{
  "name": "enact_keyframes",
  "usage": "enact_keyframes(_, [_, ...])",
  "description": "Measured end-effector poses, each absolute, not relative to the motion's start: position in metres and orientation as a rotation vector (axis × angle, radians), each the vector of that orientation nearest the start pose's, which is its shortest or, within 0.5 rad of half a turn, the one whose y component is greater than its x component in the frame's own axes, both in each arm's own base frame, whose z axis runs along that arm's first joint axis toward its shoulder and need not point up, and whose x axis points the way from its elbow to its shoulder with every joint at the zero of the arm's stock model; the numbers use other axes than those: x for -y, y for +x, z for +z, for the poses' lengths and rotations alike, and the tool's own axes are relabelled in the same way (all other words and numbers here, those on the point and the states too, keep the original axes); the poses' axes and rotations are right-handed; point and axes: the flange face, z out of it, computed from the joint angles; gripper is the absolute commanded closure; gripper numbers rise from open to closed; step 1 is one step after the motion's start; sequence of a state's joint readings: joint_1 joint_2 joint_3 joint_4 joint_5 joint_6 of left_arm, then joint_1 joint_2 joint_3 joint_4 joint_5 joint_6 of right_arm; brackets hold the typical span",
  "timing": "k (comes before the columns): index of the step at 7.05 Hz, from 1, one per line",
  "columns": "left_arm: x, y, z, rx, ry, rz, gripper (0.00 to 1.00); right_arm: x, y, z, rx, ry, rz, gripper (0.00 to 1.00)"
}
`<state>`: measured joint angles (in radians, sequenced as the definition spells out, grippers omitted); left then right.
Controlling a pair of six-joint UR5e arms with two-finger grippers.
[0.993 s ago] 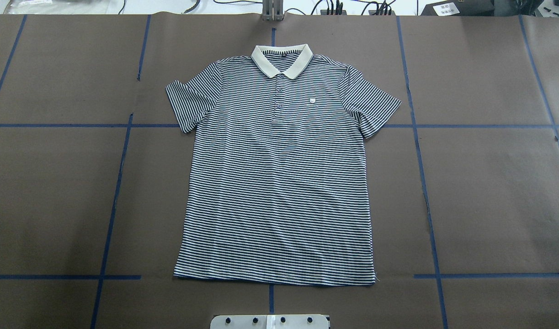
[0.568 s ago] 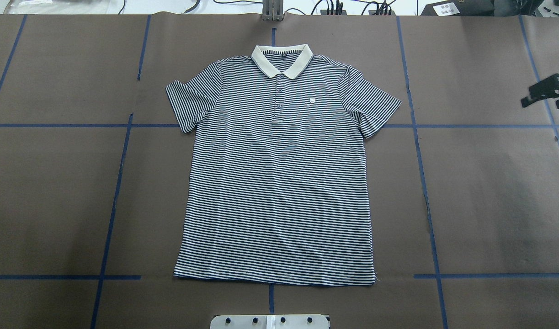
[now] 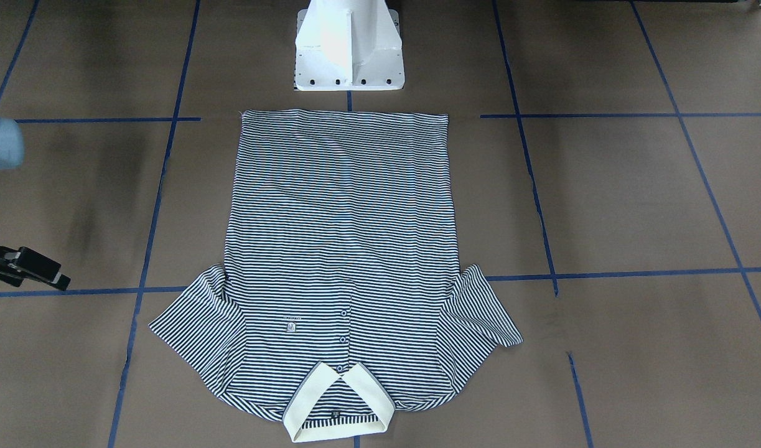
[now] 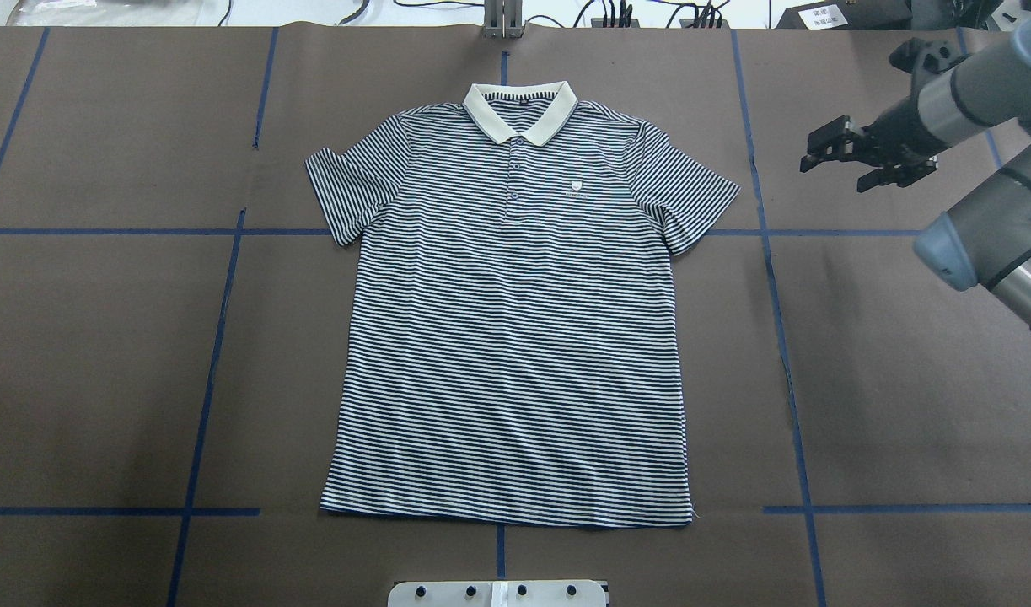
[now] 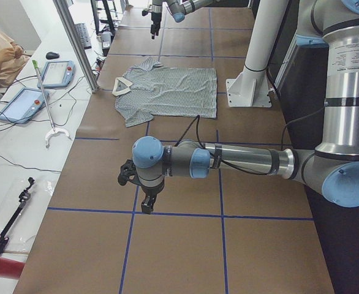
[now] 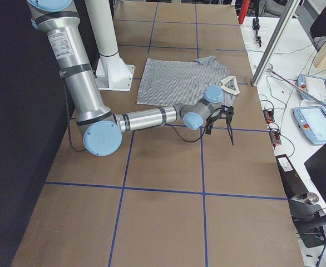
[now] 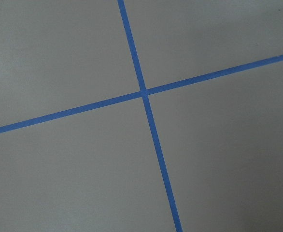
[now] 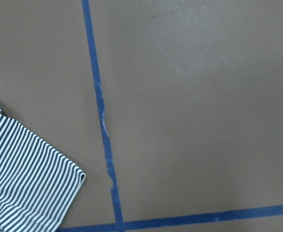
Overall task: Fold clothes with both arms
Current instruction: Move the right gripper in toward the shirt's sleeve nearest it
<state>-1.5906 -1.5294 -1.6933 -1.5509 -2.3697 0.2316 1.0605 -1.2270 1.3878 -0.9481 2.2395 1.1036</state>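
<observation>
Striped polo shirt (image 4: pixel 515 337) lies flat, face up and unfolded, mid-desk (image 4: pixel 102 379), hem nearest the robot, cream collar (image 4: pixel 519 110) farthest. The right gripper (image 4: pixel 832 175) has just swung in beside the shirt's left sleeve (image 4: pixel 692 198), not touching it, fingers (image 4: pixel 886 177) spread and empty. The left gripper (image 5: pixel 144 199) hangs well apart from the shirt; whether its fingers are apart cannot be told. Folding looks about to start

Right arm (image 4: pixel 966 88) outstretched — jaws apart
</observation>
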Motion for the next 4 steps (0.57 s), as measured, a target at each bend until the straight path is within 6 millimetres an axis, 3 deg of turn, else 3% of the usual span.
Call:
enact_keyframes(2, [0.476,-0.071,0.621,-0.787,0.161,0.226,0.00,0.603,-0.315,0.477,0.947,0.092,0.299,0.11])
enact_keyframes(4, [0.475,-0.071,0.623,-0.786,0.170,0.230,0.00,0.602,-0.352,0.471,0.925,0.109,0.288,0.18])
